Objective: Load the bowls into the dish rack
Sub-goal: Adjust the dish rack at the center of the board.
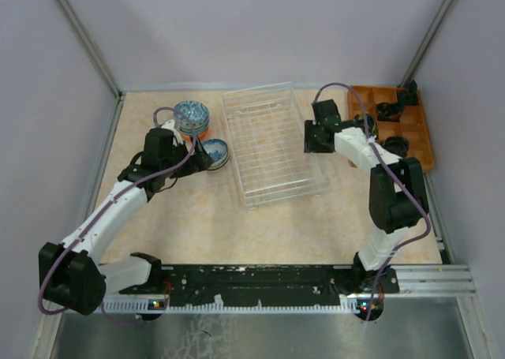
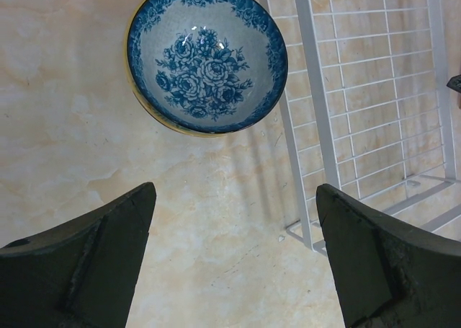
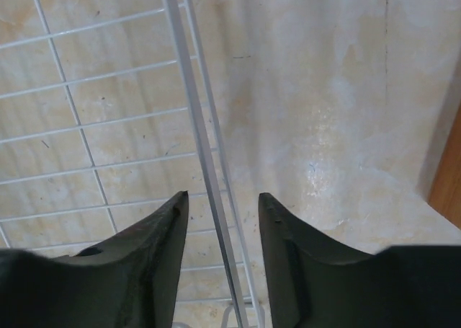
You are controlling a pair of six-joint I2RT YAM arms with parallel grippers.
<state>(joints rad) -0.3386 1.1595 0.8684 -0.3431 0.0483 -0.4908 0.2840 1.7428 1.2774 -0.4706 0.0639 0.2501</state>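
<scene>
top view: the wire rack (image 1: 272, 142) sits on the table (image 1: 197, 217). a stack of bowls (image 1: 192, 116) and a shorter stack (image 1: 215, 152) stand outside it, at its 9 o'clock. the orange tray (image 1: 392, 126) at its 3 o'clock holds black items (image 1: 387, 110).
left wrist: the left gripper (image 2: 234, 198) is released and gaping, with the shorter stack of bowls at 12 o'clock.
right wrist: the right gripper (image 3: 222, 198) straddles the rack's rim wire, jaws partly apart and not pinching it.

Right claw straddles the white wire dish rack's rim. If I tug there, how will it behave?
The white wire dish rack looks empty and thin-wired, so probably light; it should slide on the smooth beige marbled tabletop. Its slim rim wire inside the right claw may flex or slip, and a one-sided pull will likely swivel it.
</scene>
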